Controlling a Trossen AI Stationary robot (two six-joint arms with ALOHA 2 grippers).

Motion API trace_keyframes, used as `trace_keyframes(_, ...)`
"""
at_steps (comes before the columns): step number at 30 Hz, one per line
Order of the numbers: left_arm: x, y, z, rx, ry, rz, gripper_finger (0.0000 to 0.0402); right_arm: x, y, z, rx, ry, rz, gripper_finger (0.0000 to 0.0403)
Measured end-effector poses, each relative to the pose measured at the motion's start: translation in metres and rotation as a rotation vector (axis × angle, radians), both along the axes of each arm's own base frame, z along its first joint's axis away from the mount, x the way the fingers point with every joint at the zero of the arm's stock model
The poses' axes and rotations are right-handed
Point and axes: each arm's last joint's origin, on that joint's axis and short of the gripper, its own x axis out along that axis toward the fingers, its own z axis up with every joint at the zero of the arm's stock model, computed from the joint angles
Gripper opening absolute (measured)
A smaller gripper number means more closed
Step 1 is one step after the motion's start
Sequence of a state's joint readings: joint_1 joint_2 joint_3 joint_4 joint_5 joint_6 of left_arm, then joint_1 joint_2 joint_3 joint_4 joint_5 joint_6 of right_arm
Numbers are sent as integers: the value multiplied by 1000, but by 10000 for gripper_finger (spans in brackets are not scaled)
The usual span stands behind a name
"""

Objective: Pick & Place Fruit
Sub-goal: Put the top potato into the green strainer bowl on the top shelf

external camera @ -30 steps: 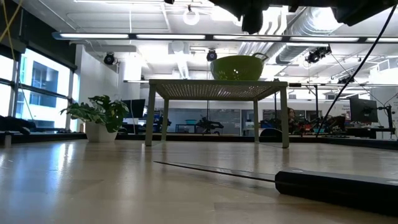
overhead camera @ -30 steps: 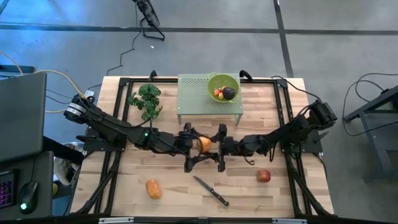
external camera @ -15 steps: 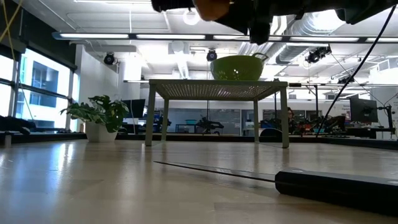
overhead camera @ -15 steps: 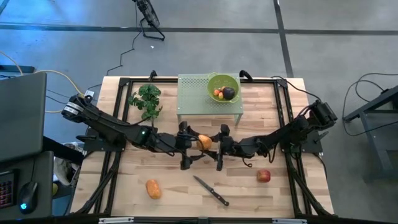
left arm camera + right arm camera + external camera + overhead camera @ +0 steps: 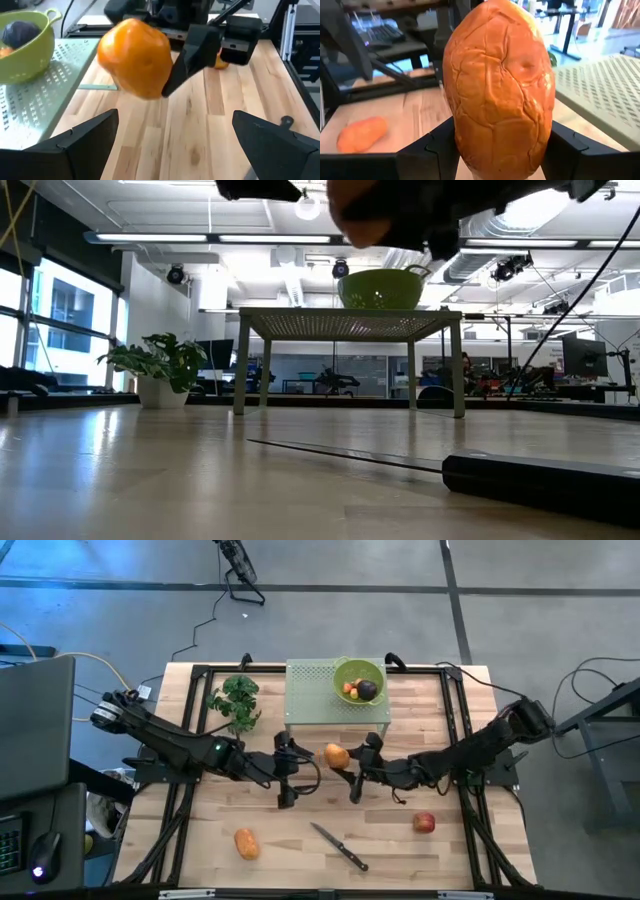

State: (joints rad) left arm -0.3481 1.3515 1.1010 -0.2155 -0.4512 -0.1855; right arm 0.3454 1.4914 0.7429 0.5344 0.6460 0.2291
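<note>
Wooden tabletop (image 5: 400, 850) seen from above, no readable brand, label or writing anywhere

Far left: green leafy bunch (image 5: 236, 700) near the back edge; second orange oblong fruit (image 5: 246, 843) lying toward the front-left, well apart from both arms

Left of centre: left tool (image 5: 287, 773) raised over the middle of the tabletop, fingers spread wide and empty, as the left wrist view confirms with both dark fingers (image 5: 75, 145) far apart and nothing between them

Centre: orange oblong fruit (image 5: 337, 755) held off the tabletop, just in front of the green perforated stand (image 5: 310, 700), gripped at its near end by the right tool (image 5: 354, 767); wrinkled orange skin filling the right wrist view (image 5: 500, 90), dark fingers (image 5: 432, 147) pressed on either side of it

Front centre: black-handled knife (image 5: 338, 846) flat on the wood

Back centre: green colander (image 5: 348, 670) on the stand, holding a dark purple round fruit (image 5: 367, 689) and small red-orange fruit (image 5: 350, 691)

Right: red apple (image 5: 424, 823) on the tabletop, near the right arm
</note>
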Motion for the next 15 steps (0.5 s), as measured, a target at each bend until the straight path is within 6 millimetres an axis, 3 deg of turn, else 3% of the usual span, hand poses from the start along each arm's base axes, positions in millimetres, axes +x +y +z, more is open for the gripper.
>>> trace_keyframes(8, -12, 4, -5, -44, 104, 26, 384, -20, -10, 20, 14, 52, -20, 203)
trace_keyframes(15, -20, 5, -13, -63, 224, -6, 384, -36, -24, 44, 25, -1, -46, 204)
